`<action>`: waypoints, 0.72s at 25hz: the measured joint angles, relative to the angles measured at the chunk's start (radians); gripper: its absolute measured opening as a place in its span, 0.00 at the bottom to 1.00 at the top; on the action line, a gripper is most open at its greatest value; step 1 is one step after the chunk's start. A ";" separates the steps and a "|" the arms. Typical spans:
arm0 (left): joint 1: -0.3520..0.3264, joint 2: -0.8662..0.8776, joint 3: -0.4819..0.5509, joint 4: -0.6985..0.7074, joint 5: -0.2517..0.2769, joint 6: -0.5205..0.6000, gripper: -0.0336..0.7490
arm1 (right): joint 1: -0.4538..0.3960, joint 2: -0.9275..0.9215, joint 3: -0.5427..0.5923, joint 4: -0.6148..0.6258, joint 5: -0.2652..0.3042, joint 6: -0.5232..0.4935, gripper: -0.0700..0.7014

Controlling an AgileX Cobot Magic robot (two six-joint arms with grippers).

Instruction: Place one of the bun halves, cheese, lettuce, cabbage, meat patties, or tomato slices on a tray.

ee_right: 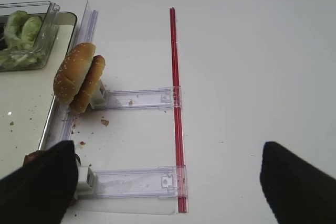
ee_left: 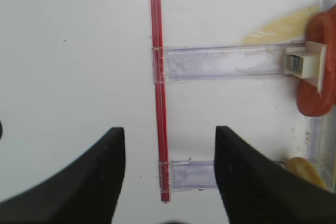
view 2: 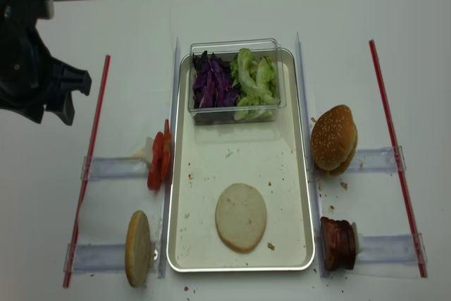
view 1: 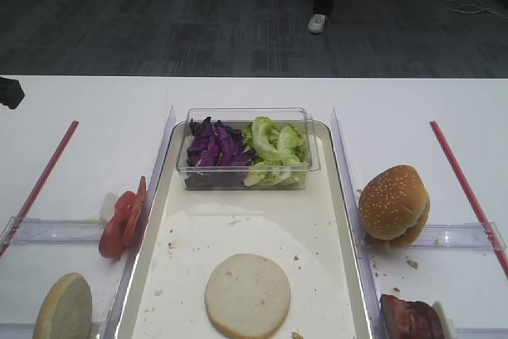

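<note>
One bun half [view 1: 248, 295] lies flat on the tray [view 1: 329, 220] near its front; another [view 1: 63, 307] stands on edge at the left rail. Tomato slices [view 1: 123, 220] lean on a holder left of the tray. Cabbage [view 1: 213, 148] and lettuce [view 1: 274, 148] fill a clear box at the tray's back. Meat patties [view 1: 409, 317] sit front right. I cannot tell whether a pale yellow piece [ee_left: 278, 27] by the tomato is cheese. My left gripper [ee_left: 169, 129] hangs open above the left red strip, holding nothing. My right gripper [ee_right: 167, 153] stands wide open in front of the right holders, holding nothing.
A whole sesame bun [view 1: 394, 204] leans on a clear holder right of the tray. Red strips [view 1: 464, 184] and clear holders [view 2: 113, 167] flank the tray on both sides. The dark left arm [view 2: 32, 54] looms at the far left. Crumbs dot the tray.
</note>
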 joint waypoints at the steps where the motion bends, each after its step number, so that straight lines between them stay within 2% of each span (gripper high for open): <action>1: 0.000 0.000 0.000 -0.012 0.000 0.004 0.51 | 0.000 0.000 0.000 0.000 0.000 0.000 0.99; 7: 0.000 -0.020 0.013 -0.042 0.000 0.018 0.51 | 0.000 0.000 0.000 0.000 0.000 0.000 0.99; 18: 0.000 -0.282 0.238 -0.042 0.004 0.020 0.51 | 0.000 0.000 0.000 0.000 0.000 0.004 0.99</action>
